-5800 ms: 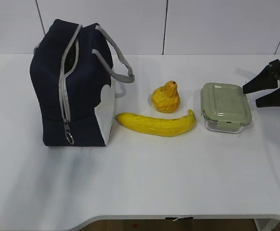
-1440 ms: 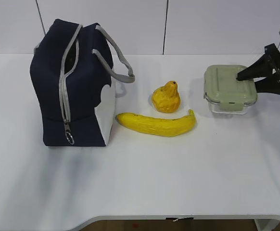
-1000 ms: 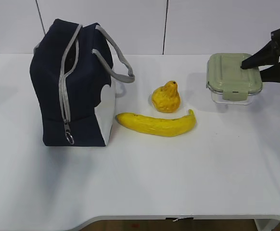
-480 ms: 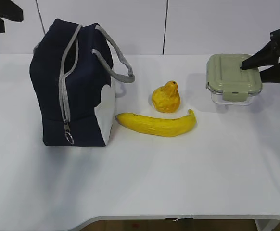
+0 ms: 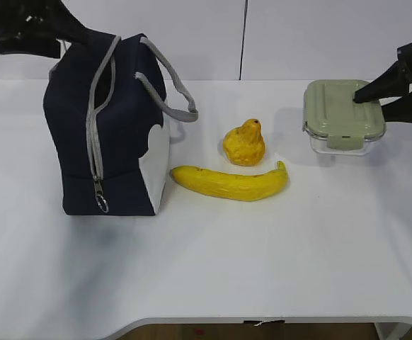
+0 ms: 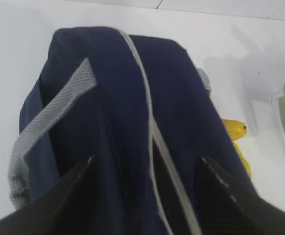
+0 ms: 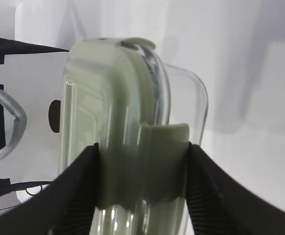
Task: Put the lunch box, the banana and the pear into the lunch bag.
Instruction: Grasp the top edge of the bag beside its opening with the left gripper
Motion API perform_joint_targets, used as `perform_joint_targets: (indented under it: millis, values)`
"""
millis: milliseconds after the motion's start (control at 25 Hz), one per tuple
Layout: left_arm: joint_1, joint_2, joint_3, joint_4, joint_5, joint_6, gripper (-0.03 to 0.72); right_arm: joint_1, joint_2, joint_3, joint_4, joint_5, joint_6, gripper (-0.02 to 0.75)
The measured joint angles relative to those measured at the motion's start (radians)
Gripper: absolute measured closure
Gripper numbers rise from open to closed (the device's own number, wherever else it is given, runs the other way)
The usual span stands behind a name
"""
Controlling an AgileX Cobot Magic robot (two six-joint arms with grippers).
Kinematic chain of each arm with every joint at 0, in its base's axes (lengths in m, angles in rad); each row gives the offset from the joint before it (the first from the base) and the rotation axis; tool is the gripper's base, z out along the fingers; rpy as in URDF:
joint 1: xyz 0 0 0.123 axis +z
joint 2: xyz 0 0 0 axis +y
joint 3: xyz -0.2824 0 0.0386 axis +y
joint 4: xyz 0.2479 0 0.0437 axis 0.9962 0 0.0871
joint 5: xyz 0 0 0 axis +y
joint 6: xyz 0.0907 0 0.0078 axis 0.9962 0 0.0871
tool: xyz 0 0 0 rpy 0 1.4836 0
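The lunch box [image 7: 132, 142] is clamped between the fingers of the right gripper [image 7: 142, 188] and is held up off the table [image 5: 213, 269] (its shadow lies on the white top below it). Away to that gripper's left, the pear [image 5: 244, 143] is seen sitting on the table, with the banana [image 5: 229, 182] lying just in front of it. Farther off that way stands the lunch bag [image 5: 107, 124], upright, its grey handles hanging loose. The left gripper [image 6: 145, 193] is held just above the bag's top, with its fingers spread apart over the grey zipper line [image 6: 150, 122]. Nothing is held in it.
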Motion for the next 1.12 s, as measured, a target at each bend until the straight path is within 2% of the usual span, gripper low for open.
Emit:
perform_joint_targets:
  millis: [280, 360, 440, 640, 760, 1120]
  values:
    - [-0.007, 0.075, 0.0, 0.004, -0.056, 0.0, 0.225, 0.0, -0.002, 0.0, 0.0, 0.0, 0.002, 0.339]
    - [-0.007, 0.084, 0.0, 0.004, -0.061, 0.0, 0.258, 0.0, -0.002, 0.0, 0.0, 0.0, 0.002, 0.339]
    - [-0.009, 0.084, -0.002, 0.004, -0.072, 0.0, 0.321, 0.0, -0.002, 0.0, 0.0, 0.0, 0.002, 0.339]
    - [-0.009, 0.084, -0.002, -0.002, -0.09, 0.0, 0.584, 0.0, -0.002, 0.002, 0.0, 0.0, 0.002, 0.339]
    - [-0.009, 0.084, -0.002, -0.002, -0.09, 0.0, 0.667, 0.0, -0.002, 0.002, 0.0, 0.0, 0.002, 0.339]
    - [-0.009, 0.084, -0.002, -0.026, -0.056, -0.007, 0.692, 0.0, -0.032, 0.002, 0.006, 0.0, 0.081, 0.339]
